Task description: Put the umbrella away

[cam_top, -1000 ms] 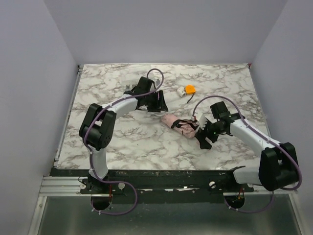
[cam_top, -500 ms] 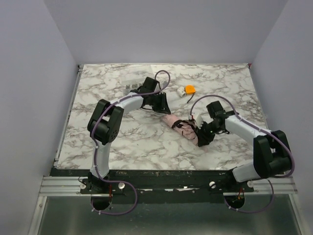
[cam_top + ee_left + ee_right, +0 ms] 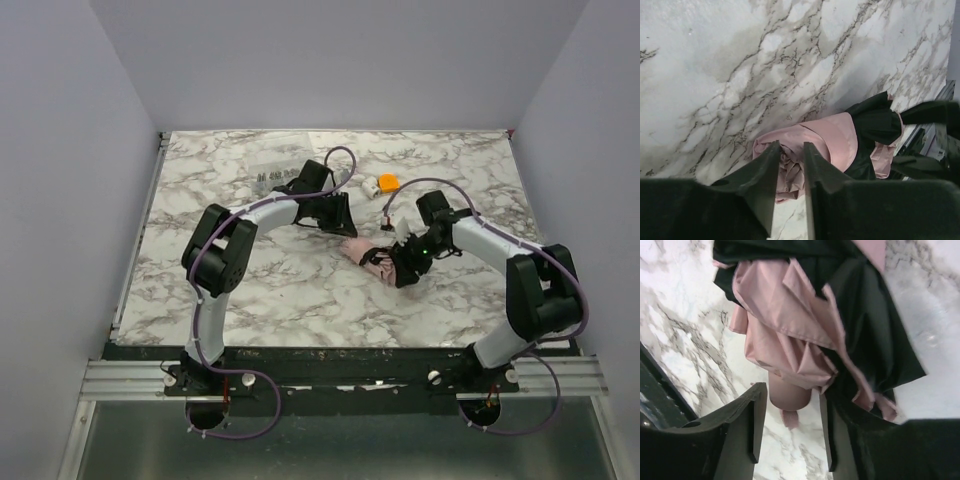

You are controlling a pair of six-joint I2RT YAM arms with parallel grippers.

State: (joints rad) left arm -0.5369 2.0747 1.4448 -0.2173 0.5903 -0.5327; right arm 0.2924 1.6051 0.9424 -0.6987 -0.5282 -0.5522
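Left end effector (image 3: 790, 150) now on umbrella (image 3: 835, 140)

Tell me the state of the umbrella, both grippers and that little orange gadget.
umbrella: collapsed into a short roll, lying flat, with a gripper at each end.
left gripper: shut on the umbrella's bunched fabric end.
right gripper: open at the umbrella's handle end.
orange gadget: lying loose, apart from both grippers.

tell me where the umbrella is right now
In the top view the umbrella lies rolled on the marble table, right of centre, between the left pincer and the right pincer, with the orange gadget farther back.
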